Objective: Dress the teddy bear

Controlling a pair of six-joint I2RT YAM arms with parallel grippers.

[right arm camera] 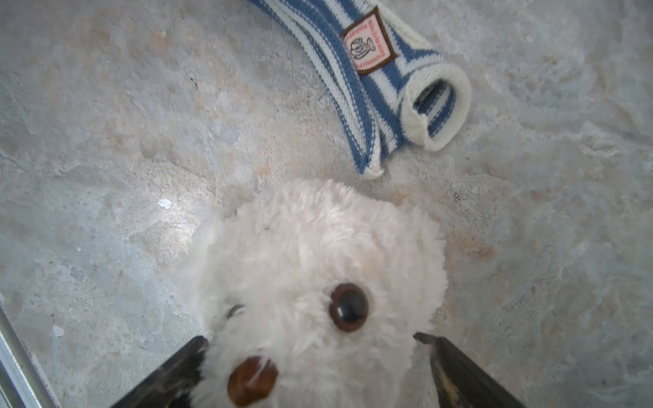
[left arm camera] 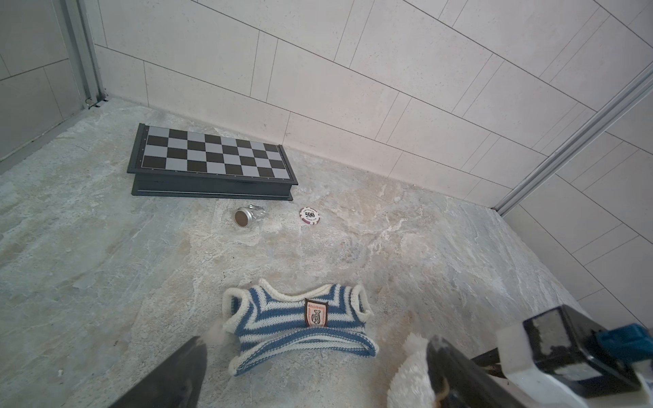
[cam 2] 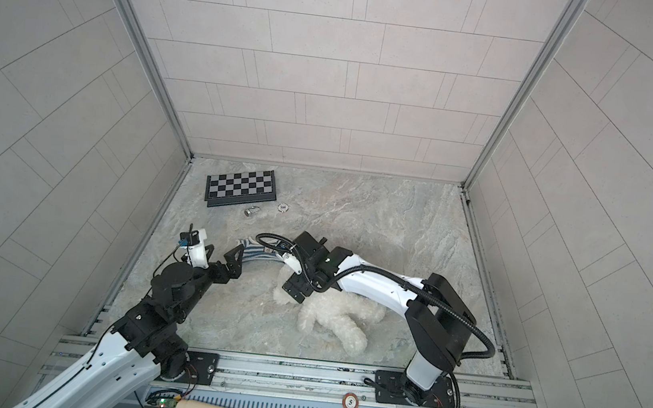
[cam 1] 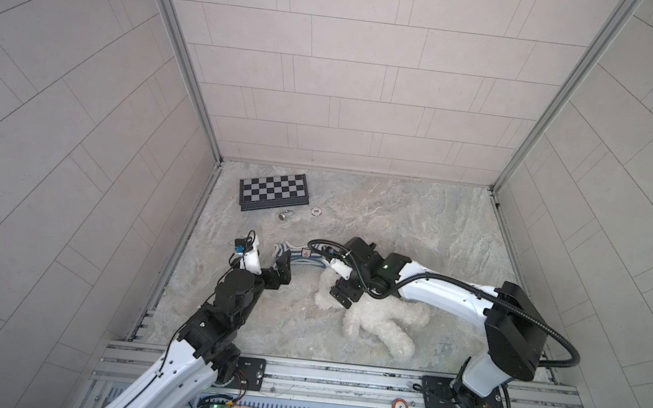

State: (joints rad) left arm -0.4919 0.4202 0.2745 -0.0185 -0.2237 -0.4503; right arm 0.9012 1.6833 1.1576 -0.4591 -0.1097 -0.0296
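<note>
Both jaws spread, teddy bear (right arm camera: 318, 254) with head between right jaws, striped shirt (left arm camera: 300, 325) near left jaws

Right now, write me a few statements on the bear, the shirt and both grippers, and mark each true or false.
1. The bear wears the shirt. False: the shirt lies on the table, off the bear.
2. The right gripper is open, its jaws either side of the bear's face. True.
3. The left gripper is shut on the shirt. False: it is open and grips nothing.
4. A poker chip lies near the chessboard. True.
</note>
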